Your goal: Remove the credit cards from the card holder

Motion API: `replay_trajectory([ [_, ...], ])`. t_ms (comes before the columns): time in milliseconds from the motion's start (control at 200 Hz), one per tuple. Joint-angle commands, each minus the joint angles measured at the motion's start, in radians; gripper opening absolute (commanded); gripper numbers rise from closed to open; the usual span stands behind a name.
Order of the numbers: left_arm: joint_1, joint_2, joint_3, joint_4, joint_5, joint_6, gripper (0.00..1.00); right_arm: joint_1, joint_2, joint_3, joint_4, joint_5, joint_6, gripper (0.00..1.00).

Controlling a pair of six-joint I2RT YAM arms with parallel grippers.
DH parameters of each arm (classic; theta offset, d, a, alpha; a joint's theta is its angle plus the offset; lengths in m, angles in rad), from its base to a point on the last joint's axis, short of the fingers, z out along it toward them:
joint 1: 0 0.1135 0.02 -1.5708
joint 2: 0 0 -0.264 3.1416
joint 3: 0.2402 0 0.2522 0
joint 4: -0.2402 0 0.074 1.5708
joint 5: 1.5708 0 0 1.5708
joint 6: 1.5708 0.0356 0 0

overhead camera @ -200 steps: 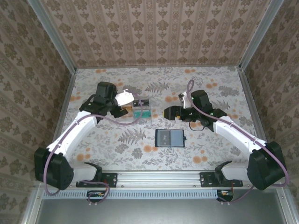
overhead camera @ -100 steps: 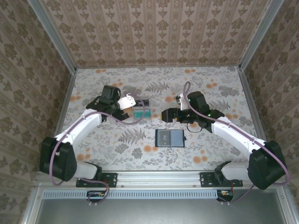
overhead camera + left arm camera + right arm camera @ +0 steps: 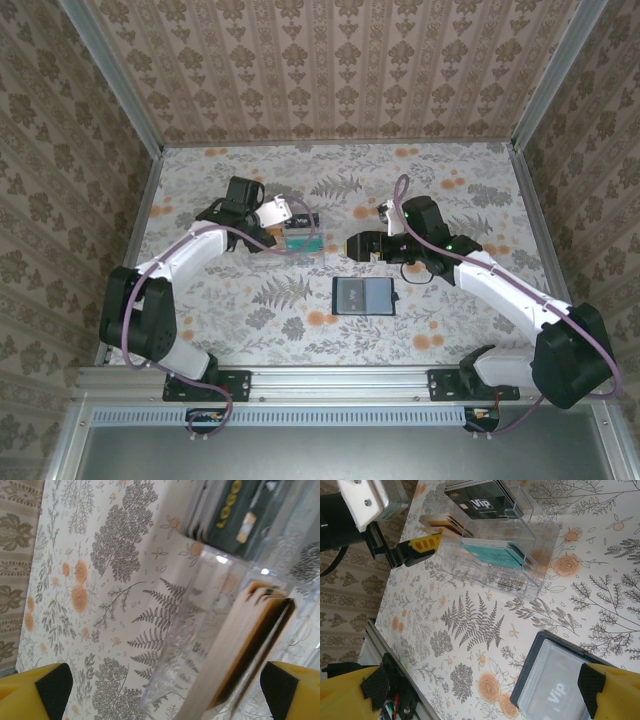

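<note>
The card holder (image 3: 363, 296) lies open and flat on the flowered table, dark navy with a greyish sleeve. Through that sleeve (image 3: 560, 677) I see a credit card (image 3: 555, 697) marked "Vip". My right gripper (image 3: 350, 245) hovers open just beyond the holder and to its left, with bare table between its fingers (image 3: 485, 695). My left gripper (image 3: 284, 228) is open at the left end of a clear plastic box (image 3: 303, 236). In the left wrist view the box's corner (image 3: 200, 645) and its orange card stack (image 3: 250, 645) sit between the yellow fingertips (image 3: 167, 695), untouched.
The clear box (image 3: 490, 540) holds orange, teal and black card stacks in separate slots. One yellow finger (image 3: 422, 545) of the left gripper shows beside it. Patterned walls enclose the table on three sides, and a metal rail (image 3: 340, 380) runs along the near edge.
The left arm has swung its gripper to the right, up to the clear box. The right gripper has edged slightly left. The card holder has not moved.
</note>
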State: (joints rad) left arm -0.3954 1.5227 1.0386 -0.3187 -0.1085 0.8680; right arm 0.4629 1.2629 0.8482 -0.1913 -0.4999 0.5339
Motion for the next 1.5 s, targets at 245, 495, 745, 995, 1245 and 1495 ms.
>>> replay_trajectory([
  [245, 0.013, 0.000, 0.040, -0.004, -0.011, -0.017, 1.00, 0.006, -0.021, -0.003, -0.004, 0.014, 0.008, 1.00],
  [495, 0.014, -0.109, 0.025, -0.037, 0.005, -0.094, 1.00, 0.005, -0.016, -0.006, -0.008, 0.016, 0.005, 1.00],
  [745, 0.029, -0.304, -0.015, -0.005, 0.051, -0.409, 1.00, 0.022, -0.006, -0.009, -0.011, 0.039, 0.009, 1.00],
  [995, 0.079, -0.392, 0.023, -0.113, 0.005, -0.851, 1.00, 0.061, 0.006, 0.007, -0.019, 0.069, 0.018, 1.00],
  [1245, 0.099, -0.453, -0.034, -0.178, 0.173, -1.075, 1.00, 0.092, 0.008, 0.023, -0.116, 0.223, 0.020, 1.00],
  [1495, 0.039, -0.537, -0.197, -0.111, 0.260, -1.316, 0.81, 0.120, -0.032, -0.057, -0.172, 0.367, 0.026, 0.95],
])
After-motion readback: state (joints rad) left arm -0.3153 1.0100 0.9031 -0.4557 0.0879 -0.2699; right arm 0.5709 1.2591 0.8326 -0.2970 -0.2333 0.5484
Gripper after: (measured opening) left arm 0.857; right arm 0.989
